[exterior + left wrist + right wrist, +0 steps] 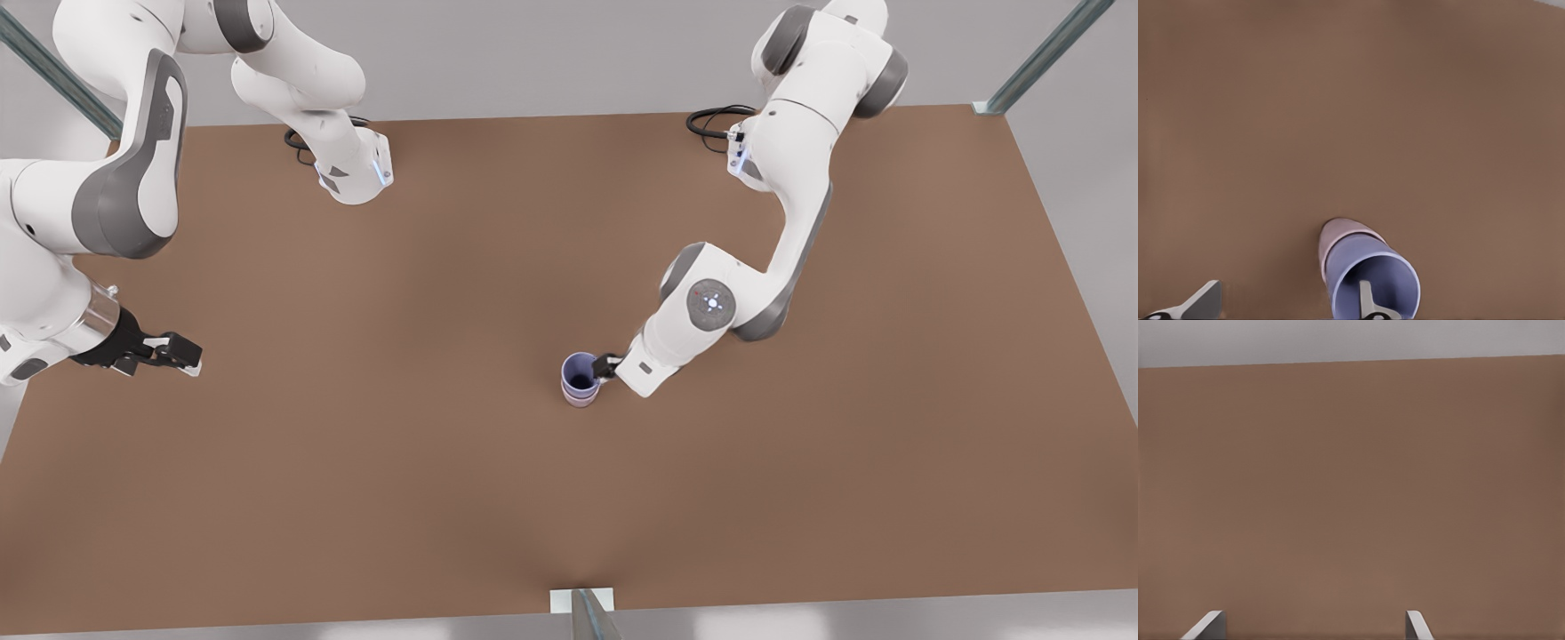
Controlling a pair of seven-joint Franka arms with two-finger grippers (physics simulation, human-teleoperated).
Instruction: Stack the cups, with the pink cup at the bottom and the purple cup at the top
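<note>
The purple cup (pixel 580 372) sits nested in the pink cup (pixel 579 399) mid-table, both grippers spread.

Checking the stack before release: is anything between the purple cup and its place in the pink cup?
Nothing visible. The purple cup already sits nested in the pink cup. The left claw is open, one finger inside the purple cup's rim. The right claw waits open at the front view's left.

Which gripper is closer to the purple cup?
Left. The left gripper is at the purple cup, one finger inside its rim. The right gripper waits far off, near the table edge.
</note>
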